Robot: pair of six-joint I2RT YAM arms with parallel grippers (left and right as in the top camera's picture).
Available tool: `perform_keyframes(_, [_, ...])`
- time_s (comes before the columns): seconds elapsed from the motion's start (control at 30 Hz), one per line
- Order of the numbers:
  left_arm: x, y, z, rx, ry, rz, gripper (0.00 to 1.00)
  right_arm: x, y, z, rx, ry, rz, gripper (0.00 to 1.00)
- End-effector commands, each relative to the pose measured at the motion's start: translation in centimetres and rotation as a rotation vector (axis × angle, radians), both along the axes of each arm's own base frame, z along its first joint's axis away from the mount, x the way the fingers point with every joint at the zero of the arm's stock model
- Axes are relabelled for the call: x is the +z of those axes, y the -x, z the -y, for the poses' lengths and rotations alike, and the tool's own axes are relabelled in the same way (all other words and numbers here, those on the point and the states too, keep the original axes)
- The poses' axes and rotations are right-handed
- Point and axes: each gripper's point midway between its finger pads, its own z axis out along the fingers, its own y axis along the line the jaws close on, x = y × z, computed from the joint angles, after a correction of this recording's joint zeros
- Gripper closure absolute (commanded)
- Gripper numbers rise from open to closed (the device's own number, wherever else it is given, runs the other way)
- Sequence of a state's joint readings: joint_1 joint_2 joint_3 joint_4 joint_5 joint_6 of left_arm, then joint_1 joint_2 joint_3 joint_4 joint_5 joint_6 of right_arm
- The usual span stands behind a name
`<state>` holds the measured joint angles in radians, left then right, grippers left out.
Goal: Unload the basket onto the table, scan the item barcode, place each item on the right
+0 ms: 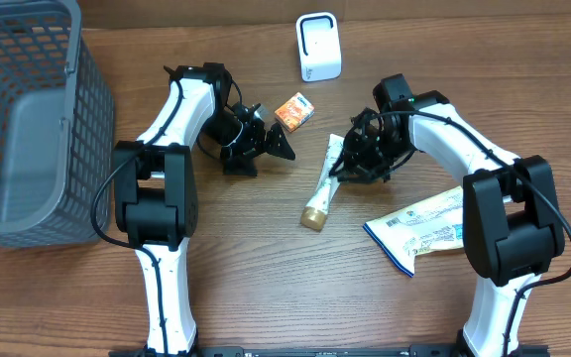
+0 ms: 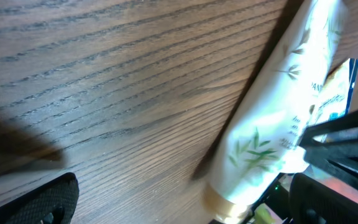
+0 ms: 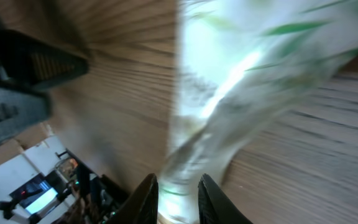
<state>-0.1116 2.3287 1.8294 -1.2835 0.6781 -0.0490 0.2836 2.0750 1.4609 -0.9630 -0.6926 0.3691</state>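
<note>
Tube (image 1: 321, 184) gripped, scan not done.
Right gripper (image 3: 174, 194) is pinched nearly closed on the tube's middle. In the overhead view the tube looks to lie on the desk (image 1: 266, 288) at frame centre, gold cap toward the bottom, well apart from the white scanner (image 1: 318, 47) at top centre. Left gripper (image 1: 271, 137) is spread wide, holding nothing, just left of the tube. Left to do, I'd say: lift, carry up, show barcode. Tube has a leaf print; its lettering is too blurred to read, and no barcode is visible.
</note>
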Motion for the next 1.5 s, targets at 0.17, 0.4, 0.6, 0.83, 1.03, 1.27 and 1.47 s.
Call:
perform_keyframes(0.17, [-0.6,0.2,1.1,-0.014,0.020,-0.008,0.35,-1.1,0.4,1.6,-0.031,0.062,-0.054,0.81])
perform_keyframes(0.4, [-1.2,0.6,4.2,-0.005,0.001,-0.027,0.53,-0.5,-0.2,2.3,-0.028,0.064,-0.037,0.72])
perform_keyframes(0.6, [-1.4,1.4,9.1,-0.118,0.021,0.056,0.00,3.1,-0.8,5.9,0.035,0.074,-0.010,0.61])
perform_keyframes(0.83, [-1.6,1.9,11.1,-0.138,0.022,0.069,0.00,3.6,-1.2,9.5,-0.002,0.179,-0.027,0.59])
perform_keyframes(1.03, [-3.4,3.0,11.2,-0.108,-0.012,-0.016,0.15,3.6,-1.4,11.2,-0.047,0.179,-0.046,0.59])
perform_keyframes(1.27, [-8.1,4.9,10.6,-0.066,-0.075,-0.183,0.96,3.6,-1.5,11.2,-0.048,0.178,-0.039,0.59])
perform_keyframes(1.47, [-7.0,4.6,9.4,-0.023,-0.090,-0.234,0.96,3.5,-1.5,11.2,-0.046,0.178,-0.041,0.59])
